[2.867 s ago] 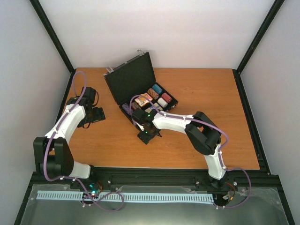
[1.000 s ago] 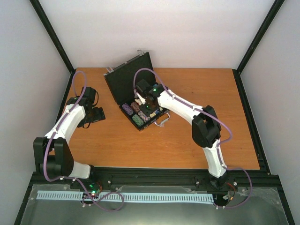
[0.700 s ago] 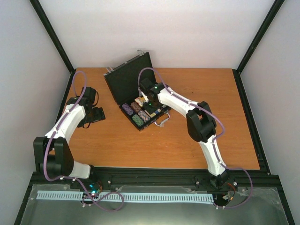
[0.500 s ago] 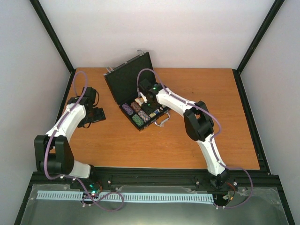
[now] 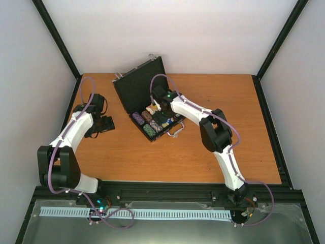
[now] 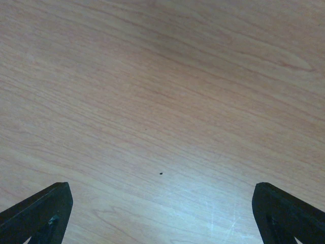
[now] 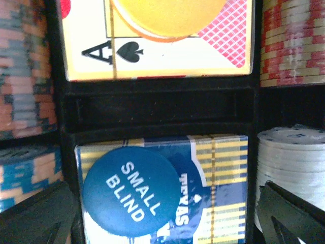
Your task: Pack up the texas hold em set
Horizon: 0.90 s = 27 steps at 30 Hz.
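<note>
1. We see the flat black hinged case lying open at the far middle of the wooden counter, with multicoloured poker chip stacks in its tray.
2. Our right end effector hangs over the tray, fingers spread wide and gripping nothing. A round blue "SMALL BLIND" disc lies on a blue-and-yellow card deck beneath it.
3. Our left end effector hovers wide open and empty over bare wood.

There is one black case and there are two robot arms. Close up inside the case I count two packs of cards, one round blue button and four stacks of chips.
</note>
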Each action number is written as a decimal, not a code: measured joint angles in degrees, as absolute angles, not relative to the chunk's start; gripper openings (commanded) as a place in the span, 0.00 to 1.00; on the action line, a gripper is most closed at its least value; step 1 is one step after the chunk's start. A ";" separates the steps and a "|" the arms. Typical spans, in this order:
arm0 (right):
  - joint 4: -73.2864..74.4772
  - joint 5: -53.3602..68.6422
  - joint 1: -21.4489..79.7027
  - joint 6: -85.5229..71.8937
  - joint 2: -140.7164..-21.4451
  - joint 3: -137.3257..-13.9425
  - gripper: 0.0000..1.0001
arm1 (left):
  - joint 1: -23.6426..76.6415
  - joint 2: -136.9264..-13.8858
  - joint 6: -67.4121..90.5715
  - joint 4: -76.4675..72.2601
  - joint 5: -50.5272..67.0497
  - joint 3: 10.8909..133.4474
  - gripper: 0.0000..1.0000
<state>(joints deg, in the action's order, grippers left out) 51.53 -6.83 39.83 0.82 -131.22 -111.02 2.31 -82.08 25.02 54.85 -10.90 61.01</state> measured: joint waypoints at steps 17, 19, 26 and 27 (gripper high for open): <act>52.49 -4.82 39.62 1.45 -113.91 -105.86 1.00 | 1.87 -84.44 25.06 57.76 -11.55 75.16 1.00; 52.88 -5.39 39.05 0.97 -112.71 -105.38 1.00 | 1.06 -86.70 25.06 58.13 -11.44 79.99 1.00; 53.39 -5.56 35.48 -1.58 -110.89 -102.74 1.00 | -2.63 -97.71 26.74 60.03 -8.93 100.44 1.00; 53.39 -5.54 35.14 -1.98 -110.52 -102.37 1.00 | -2.90 -99.20 27.22 60.27 -8.45 102.89 1.00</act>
<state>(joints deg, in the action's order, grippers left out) 53.39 -5.54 35.14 -1.98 -110.52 -102.37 -2.90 -99.20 27.22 60.27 -8.45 102.89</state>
